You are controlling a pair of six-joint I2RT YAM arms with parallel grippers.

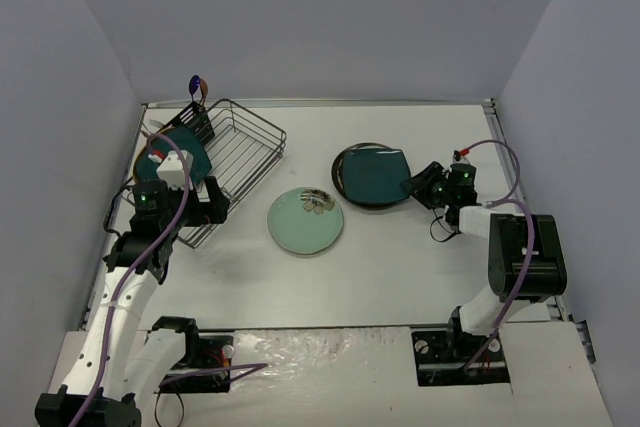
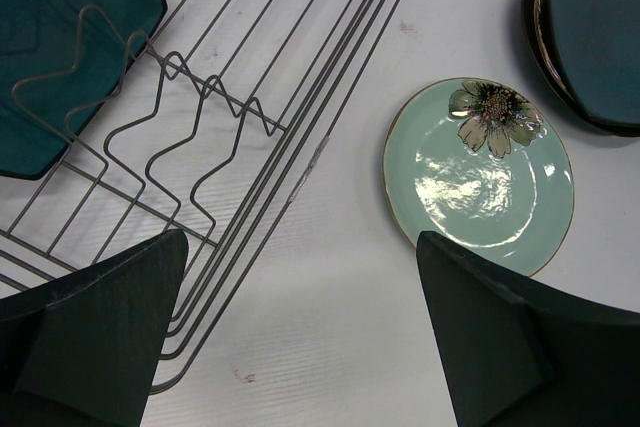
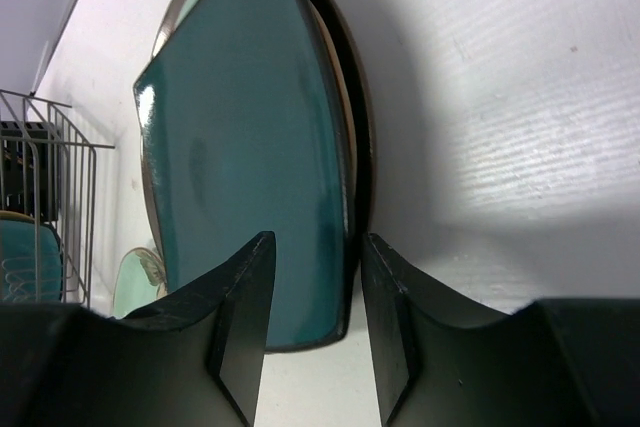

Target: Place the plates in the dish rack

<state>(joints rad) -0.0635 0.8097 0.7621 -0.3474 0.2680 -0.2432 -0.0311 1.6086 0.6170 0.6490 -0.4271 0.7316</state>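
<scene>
The grey wire dish rack (image 1: 245, 147) (image 2: 260, 77) stands at the back left with a teal plate (image 1: 185, 152) (image 2: 60, 37) set in it. A pale green plate with a flower (image 1: 305, 220) (image 2: 480, 177) lies flat mid-table. To its right a rounded-square teal plate (image 1: 375, 175) (image 3: 240, 167) tops a dark-rimmed round plate (image 1: 347, 190) (image 3: 362, 147). My right gripper (image 1: 420, 187) (image 3: 316, 239) straddles the square plate's near edge, one finger over its face and one outside the rim, with a gap still showing. My left gripper (image 1: 200, 209) (image 2: 300, 347) hangs wide open between rack and green plate, holding nothing.
A small black cutlery basket (image 1: 197, 119) sits at the rack's far left corner. Grey walls close in the white table (image 1: 400, 277) on three sides. The arm bases stand at the near edge.
</scene>
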